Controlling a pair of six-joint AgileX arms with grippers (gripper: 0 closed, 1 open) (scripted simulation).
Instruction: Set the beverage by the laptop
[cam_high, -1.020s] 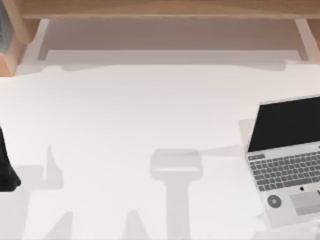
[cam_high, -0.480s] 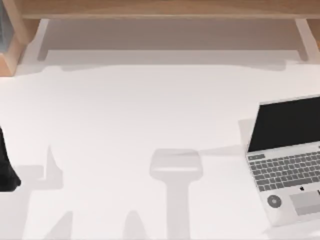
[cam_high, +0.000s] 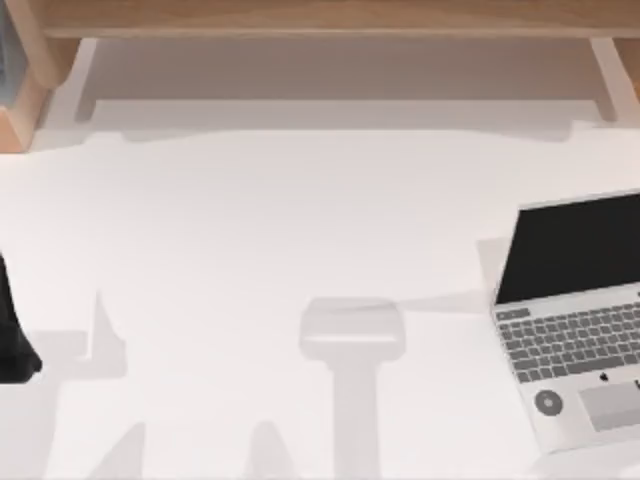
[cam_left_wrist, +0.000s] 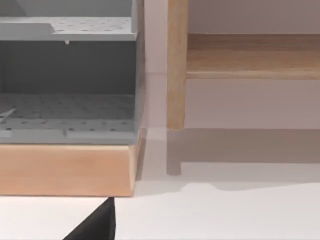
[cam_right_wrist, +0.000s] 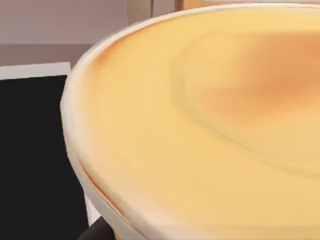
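laptop open, table's right edge | beverage close under R wrist cam | pincer state: can't tell

The silver-grey laptop lies open at the table's right edge, black screen up and angled slightly, while the beverage, a pale-rimmed cup of tan-orange drink, looms close beside its dark screen.
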